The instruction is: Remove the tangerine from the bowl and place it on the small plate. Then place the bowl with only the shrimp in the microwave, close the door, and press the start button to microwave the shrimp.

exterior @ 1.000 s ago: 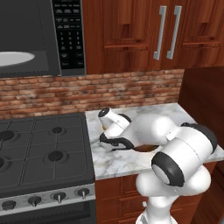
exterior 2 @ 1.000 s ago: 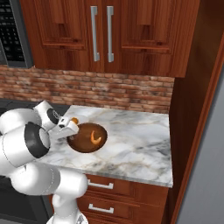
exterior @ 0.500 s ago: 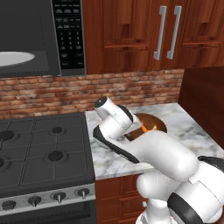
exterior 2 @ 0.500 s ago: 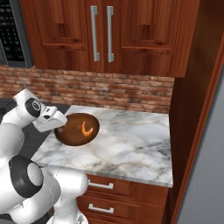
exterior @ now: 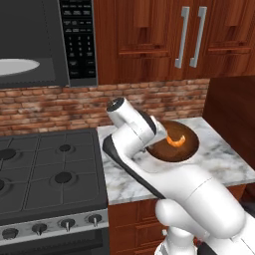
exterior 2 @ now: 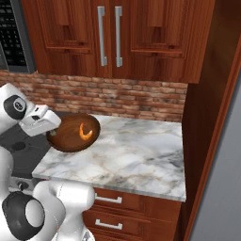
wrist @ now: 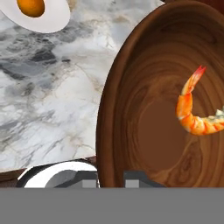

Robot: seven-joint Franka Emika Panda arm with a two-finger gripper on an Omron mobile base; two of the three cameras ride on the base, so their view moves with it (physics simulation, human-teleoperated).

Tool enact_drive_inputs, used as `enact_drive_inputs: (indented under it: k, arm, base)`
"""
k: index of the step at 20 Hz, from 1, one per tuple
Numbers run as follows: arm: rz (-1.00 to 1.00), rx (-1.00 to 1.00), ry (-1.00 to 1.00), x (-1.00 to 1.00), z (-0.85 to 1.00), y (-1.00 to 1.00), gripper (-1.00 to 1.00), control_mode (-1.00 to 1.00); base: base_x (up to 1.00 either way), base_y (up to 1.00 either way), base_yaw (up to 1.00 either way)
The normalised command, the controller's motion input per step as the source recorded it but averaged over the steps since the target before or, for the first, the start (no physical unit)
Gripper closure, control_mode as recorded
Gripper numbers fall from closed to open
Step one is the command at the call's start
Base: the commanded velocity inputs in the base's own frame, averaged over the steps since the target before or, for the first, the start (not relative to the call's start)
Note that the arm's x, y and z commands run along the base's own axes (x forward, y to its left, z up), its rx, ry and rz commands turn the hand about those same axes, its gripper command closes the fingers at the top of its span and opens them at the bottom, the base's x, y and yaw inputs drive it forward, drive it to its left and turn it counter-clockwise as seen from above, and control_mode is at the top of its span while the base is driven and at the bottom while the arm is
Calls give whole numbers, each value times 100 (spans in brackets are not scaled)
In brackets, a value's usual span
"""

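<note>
I see my gripper clamped on the rim of the glossy dark-brown wooden bowl, held above the marble counter's left edge. Inside lies the curved orange shrimp. The round orange tangerine sits on the small white plate.

bowl: cut off at the top, right and bottom edges of the hand view | shrimp: head end cut off at the right edge, inside the bowl | small plate: only a part is seen, up and left of the bowl | tangerine: top is cut off
</note>
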Motion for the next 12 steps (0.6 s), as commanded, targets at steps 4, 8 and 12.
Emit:
enact_drive_inputs:
  k: [4, 8, 12]
  arm:
    - [0, 0, 0, -73, 52, 0, 100, -100]
    - [0, 0, 0, -74, 49, -4, 100, -100]
    - [0, 0, 0, -54, 39, -13, 100, -100]
  base:
    - [0, 0, 0]
    - [0, 0, 0]
    - [0, 0, 0]
